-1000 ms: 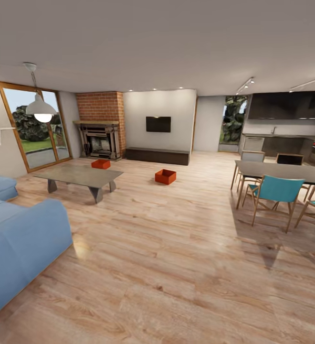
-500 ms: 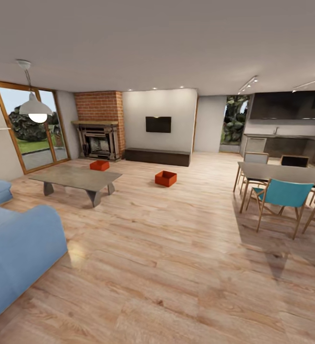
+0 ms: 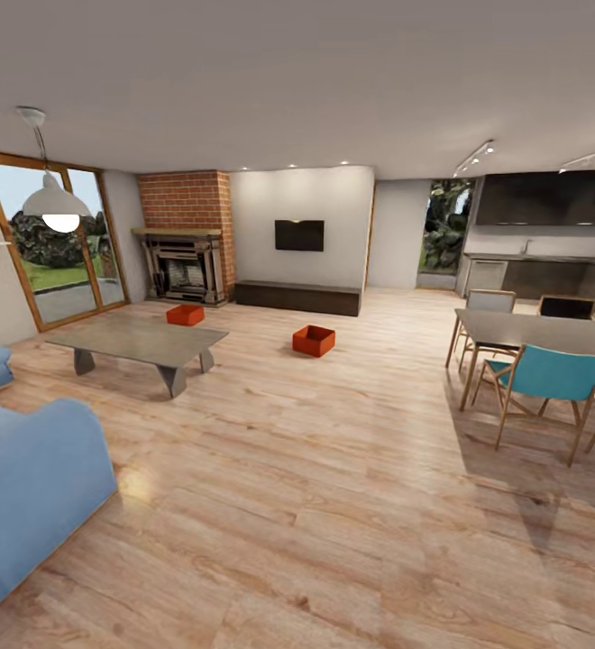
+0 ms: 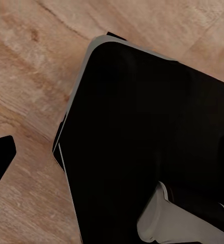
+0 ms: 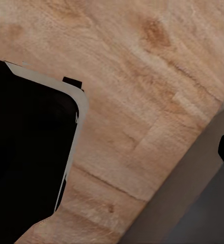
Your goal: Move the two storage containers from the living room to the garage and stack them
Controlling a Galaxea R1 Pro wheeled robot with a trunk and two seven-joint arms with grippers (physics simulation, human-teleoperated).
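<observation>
Nearest, both wrist views look down on light wood plank flooring past a black body panel; jaw state cannot be told for either arm. Blue sofa close at the left. Further in, one orange-red ribbed open-top bin on open floor; the second bin sits behind the grey coffee table, near the brick fireplace. Neither is picked up; carrying and stacking all remain.

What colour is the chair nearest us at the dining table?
The chair has a teal-blue back on a light wooden frame, seen best in the head view.
</observation>
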